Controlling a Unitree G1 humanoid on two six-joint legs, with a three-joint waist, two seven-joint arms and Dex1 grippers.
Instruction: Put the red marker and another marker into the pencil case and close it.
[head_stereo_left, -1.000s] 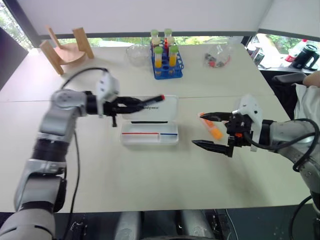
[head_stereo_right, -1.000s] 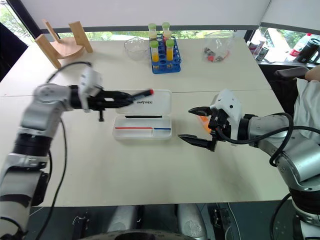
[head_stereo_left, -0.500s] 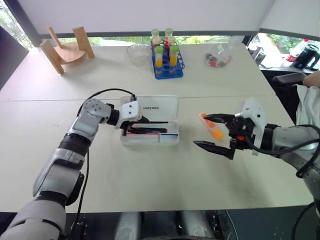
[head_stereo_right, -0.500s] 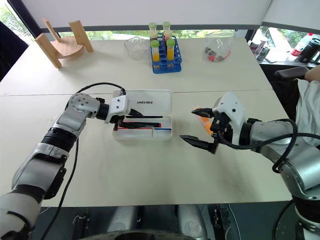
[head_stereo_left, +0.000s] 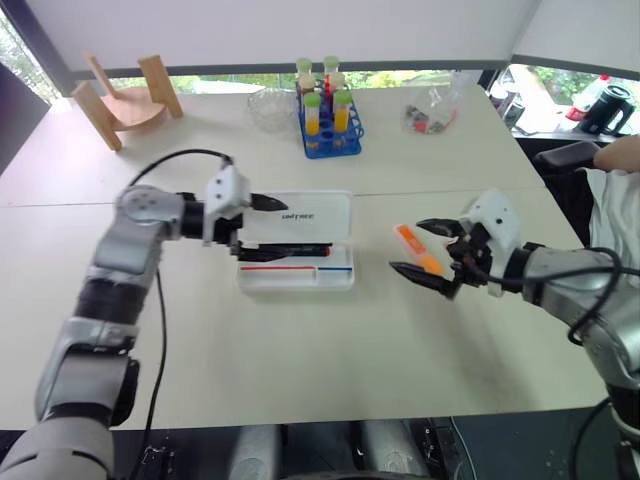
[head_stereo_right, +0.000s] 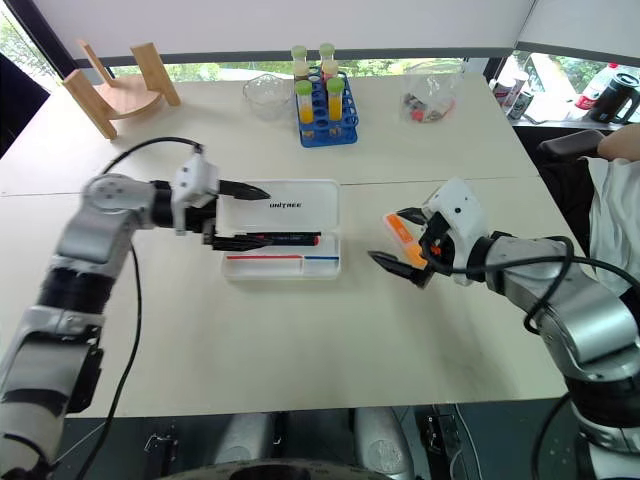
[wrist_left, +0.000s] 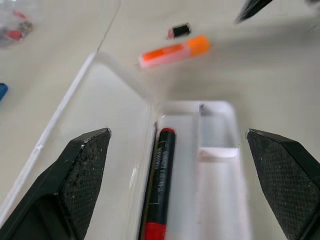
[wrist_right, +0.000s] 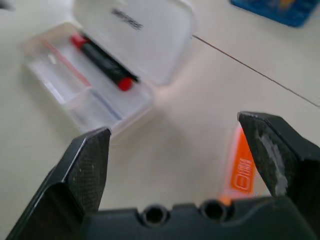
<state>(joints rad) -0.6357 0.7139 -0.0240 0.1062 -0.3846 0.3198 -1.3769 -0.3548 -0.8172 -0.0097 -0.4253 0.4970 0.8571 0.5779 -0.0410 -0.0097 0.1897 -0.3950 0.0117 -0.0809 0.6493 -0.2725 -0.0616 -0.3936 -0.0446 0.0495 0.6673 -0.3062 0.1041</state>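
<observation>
Now your first step looks done: the red marker (head_stereo_left: 290, 248) lies in the open pencil case (head_stereo_left: 296, 272) just ahead of your left tool (head_stereo_left: 257, 224), whose jaws stand spread and empty, while the orange marker (head_stereo_left: 418, 250) lies on the counter (head_stereo_left: 300, 350) right beside your right tool (head_stereo_left: 432, 250), also spread wide. Next I'd bring that right tool around the orange barrel and pinch it. The right wrist view shows the marker's printed label beside one finger (wrist_right: 272, 150), which the head views leave unclear
</observation>
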